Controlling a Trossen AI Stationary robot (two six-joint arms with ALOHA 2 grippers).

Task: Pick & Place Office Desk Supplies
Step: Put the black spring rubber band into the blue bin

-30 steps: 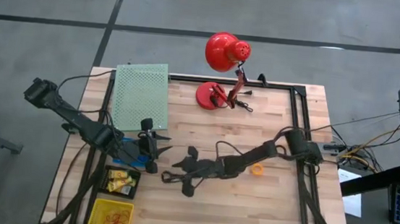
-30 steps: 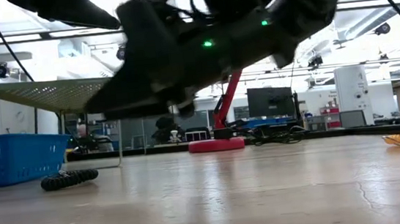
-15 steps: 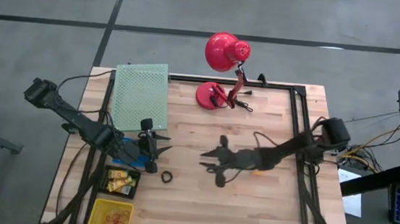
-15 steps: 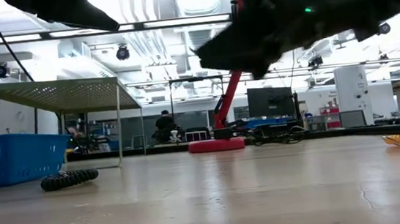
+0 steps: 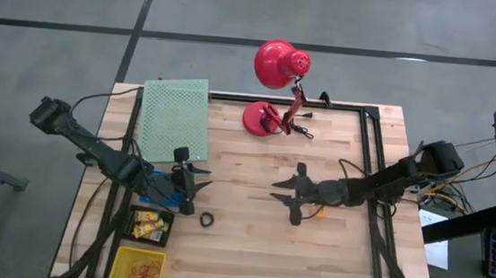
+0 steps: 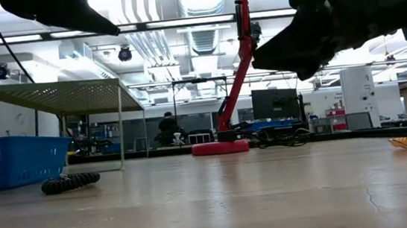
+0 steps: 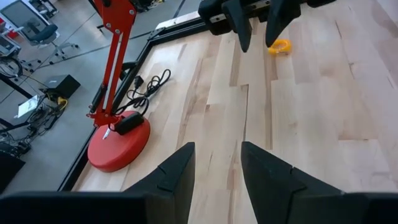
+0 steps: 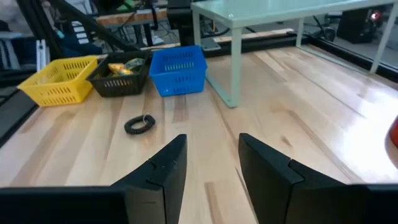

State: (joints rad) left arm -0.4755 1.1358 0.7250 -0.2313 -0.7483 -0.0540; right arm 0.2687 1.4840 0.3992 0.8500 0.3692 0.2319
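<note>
Worktop (image 5: 247,247) of pale wood planks, dark frame rails along its edges.

Near edge, left corner: yellow basket (image 5: 137,267) with red and tan bands inside. Just behind it, a black basket (image 5: 150,225) holding small yellow pieces. Behind that, a blue basket (image 5: 159,190), partly under the left arm. In the right wrist view the three stand in a row: yellow (image 8: 59,79), black (image 8: 121,73), blue (image 8: 179,70).

Black coiled ring (image 5: 207,219) lies loose on the wood just right of the black basket; also seen in the low view (image 6: 70,182) and the right wrist view (image 8: 139,124). Nothing touches it.

Left end effector (image 5: 192,186) hangs over the blue basket area, fingers (image 7: 177,176) apart with a clear gap, nothing between them.

Right end effector (image 5: 292,197) sits mid-worktop, raised off the surface, fingers (image 8: 163,167) apart, empty. It points toward the baskets. Orange ring (image 5: 317,212) lies on the wood beside that arm; from the left wrist view it shows as a small yellow-orange loop (image 7: 279,46) near the far gripper.

Green perforated shelf (image 5: 175,113) stands on legs at the far left.

Far edge, centre: red desk lamp (image 5: 276,78), round base on the wood, cord coiled beside it.
</note>
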